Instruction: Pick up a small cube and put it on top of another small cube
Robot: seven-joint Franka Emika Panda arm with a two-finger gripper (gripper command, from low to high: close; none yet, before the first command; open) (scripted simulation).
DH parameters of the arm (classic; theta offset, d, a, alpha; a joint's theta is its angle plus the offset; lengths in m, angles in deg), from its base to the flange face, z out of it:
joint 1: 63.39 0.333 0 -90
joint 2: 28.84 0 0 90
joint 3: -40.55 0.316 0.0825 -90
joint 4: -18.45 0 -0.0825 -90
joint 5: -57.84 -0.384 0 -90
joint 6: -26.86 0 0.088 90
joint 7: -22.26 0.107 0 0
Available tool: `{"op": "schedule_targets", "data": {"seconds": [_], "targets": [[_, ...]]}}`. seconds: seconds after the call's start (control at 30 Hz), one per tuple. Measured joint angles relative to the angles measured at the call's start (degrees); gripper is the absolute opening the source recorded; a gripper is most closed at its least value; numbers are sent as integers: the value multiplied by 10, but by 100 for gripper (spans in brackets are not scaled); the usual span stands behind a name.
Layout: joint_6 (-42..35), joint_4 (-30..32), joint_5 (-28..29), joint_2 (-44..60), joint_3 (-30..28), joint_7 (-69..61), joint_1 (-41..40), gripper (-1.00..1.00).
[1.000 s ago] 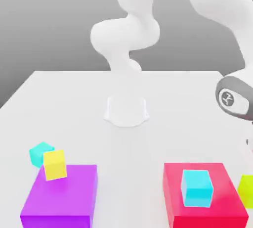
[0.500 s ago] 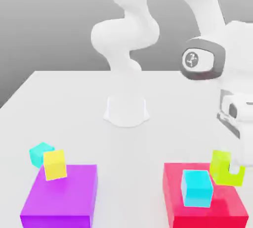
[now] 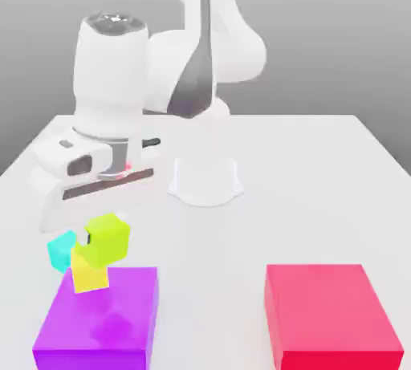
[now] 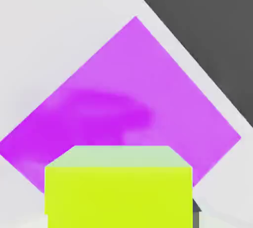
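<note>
The small lime cube [image 3: 110, 237] hangs in my gripper [image 3: 103, 233], which is shut on it at the exterior view's left. Just below it, and touching or nearly touching, the pure yellow cube [image 3: 88, 275] sits tilted on the back corner of a purple block [image 3: 100, 320]. The lime cube covers the yellow cube's top. In the hand view the lime cube [image 4: 118, 187] is close up, with the purple block [image 4: 123, 98] beneath it.
A teal cube [image 3: 59, 250] lies on the white table [image 3: 305, 176] right behind the purple block. A red block [image 3: 329, 324] stands at the front right. The arm's white base [image 3: 205, 180] stands mid-table. In the hand view the table's edge [image 4: 163, 22] runs close past the purple block.
The arm swung from the exterior view's right to its left, carrying the lime cube up and over to the yellow cube. The light blue cube on the red block is gone.
</note>
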Motion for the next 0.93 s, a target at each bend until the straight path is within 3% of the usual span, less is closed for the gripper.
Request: {"op": "schedule_targets", "data": {"seconds": [0.23,0.57,0.93], "targets": [[-3,53,-42,-28,-100,-55,-76,-100],[61,58,-133,38,-124,-120,-42,-100],[121,57,-284,122,-108,-227,-20,-100]]}}
